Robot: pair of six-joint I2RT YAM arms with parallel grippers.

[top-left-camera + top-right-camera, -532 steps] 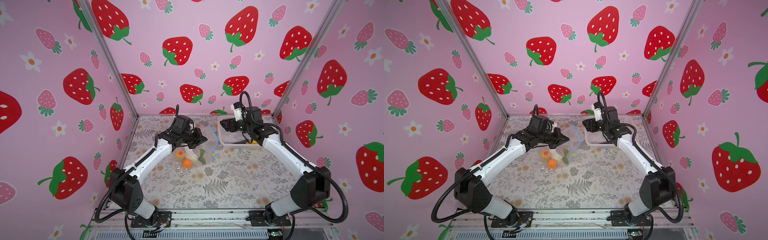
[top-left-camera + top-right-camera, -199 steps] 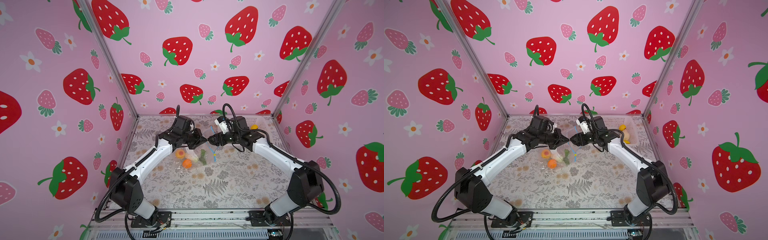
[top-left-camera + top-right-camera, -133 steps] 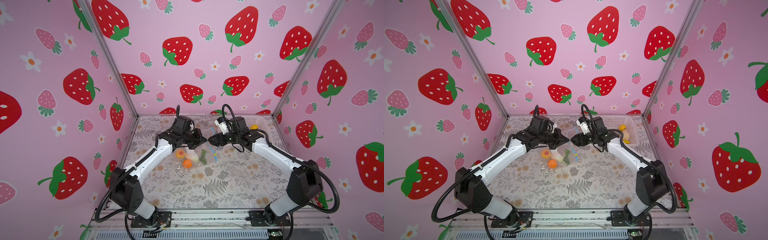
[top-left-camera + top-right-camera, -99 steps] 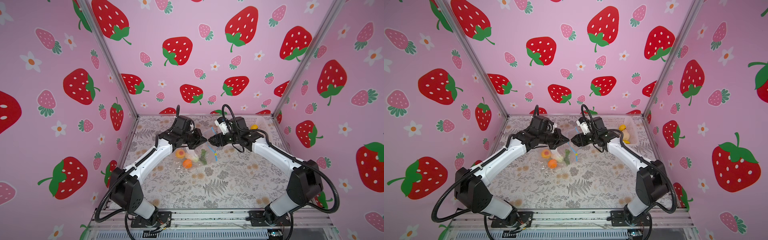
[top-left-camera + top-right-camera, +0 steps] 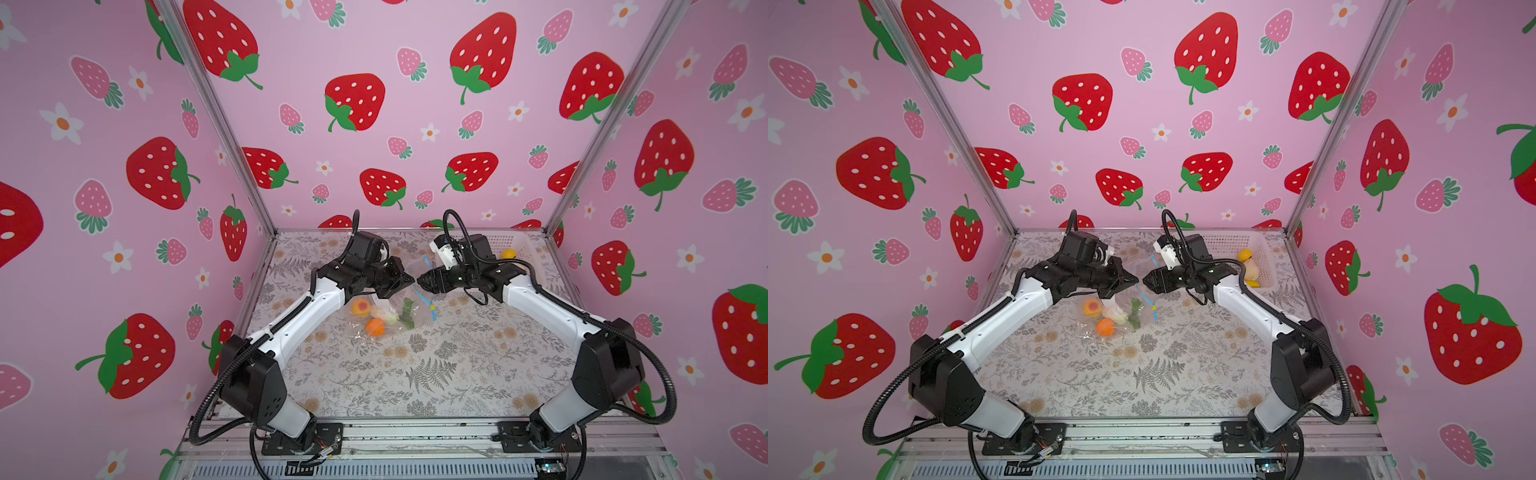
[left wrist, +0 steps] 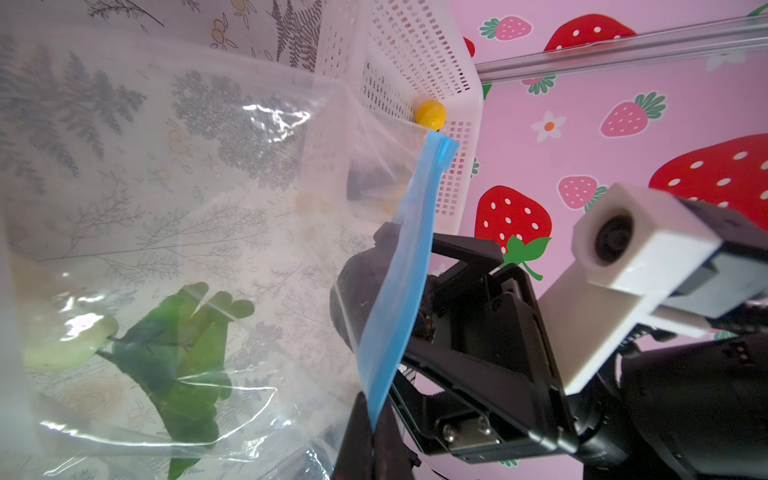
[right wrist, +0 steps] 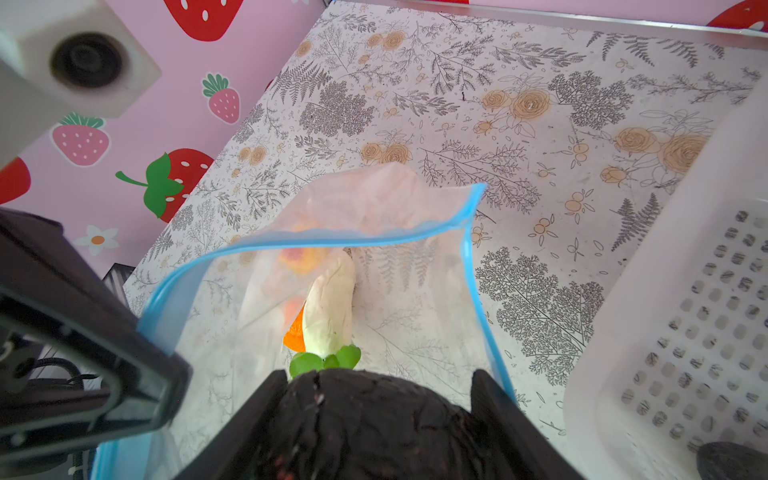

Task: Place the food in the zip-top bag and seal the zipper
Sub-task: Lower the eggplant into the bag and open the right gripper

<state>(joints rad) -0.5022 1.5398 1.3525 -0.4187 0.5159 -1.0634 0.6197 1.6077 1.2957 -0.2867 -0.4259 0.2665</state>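
Note:
The clear zip-top bag (image 5: 395,316) lies mid-table with a peach (image 5: 360,306), an orange (image 5: 375,327) and a white radish (image 7: 330,303) with green leaves (image 6: 183,345) inside. My left gripper (image 6: 372,432) is shut on the blue zipper (image 6: 409,270) strip and lifts the mouth open; in both top views it (image 5: 409,282) (image 5: 1133,281) sits above the bag. My right gripper (image 7: 379,380) holds the dark avocado (image 7: 374,424) right at the open mouth, facing the left gripper (image 5: 422,281). The avocado (image 6: 349,299) sits just behind the strip.
A white mesh basket (image 5: 1237,241) stands at the back right, close behind the right arm, holding a lemon (image 6: 431,114) and other yellow and pale toy food (image 5: 1252,270). The floral table (image 5: 436,374) stretches toward the front. Pink strawberry walls enclose three sides.
The right arm swung from the basket over to the bag's mouth, carrying the avocado, and in the last second barely moved. The left gripper kept holding the strip in place.

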